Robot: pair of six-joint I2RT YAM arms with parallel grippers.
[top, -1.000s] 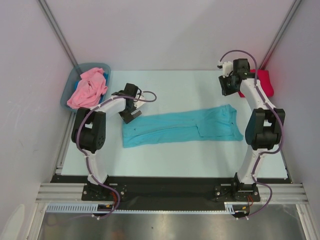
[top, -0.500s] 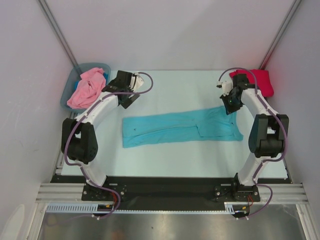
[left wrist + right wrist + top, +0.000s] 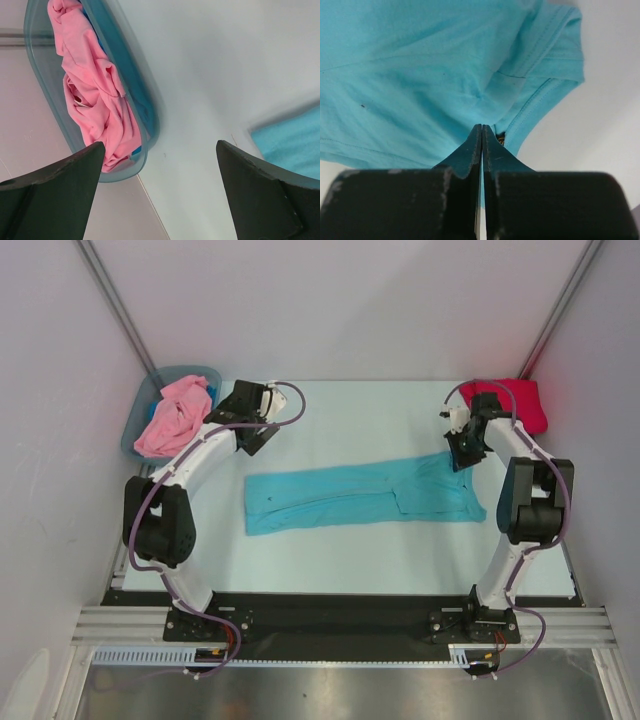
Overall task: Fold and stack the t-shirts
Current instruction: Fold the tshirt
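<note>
Across the middle of the overhead frame, on the pale table [image 3: 350, 540], the teal t-shirt [image 3: 360, 495] lies spread flat in a long band running left to right. At the shirt's upper right edge my right gripper [image 3: 462, 455] points down onto the cloth. Seen from its wrist camera, the two black fingers [image 3: 465, 155] are pressed tight together with no gap. Their tips meet the turquoise fabric just beside a stitched hem, and I cannot tell whether a fold is caught between them. Above the shirt's left end and apart from it, my left gripper [image 3: 258, 430] hovers with its jaws spread wide over bare table. Farther back, at the upper left, the grey-blue bin [image 3: 205, 372] holds the crumpled pink t-shirt [image 3: 175, 415], all of it inside the rim. In the upper right corner the red t-shirt [image 3: 525, 400] lies folded flat by the wall.
</note>
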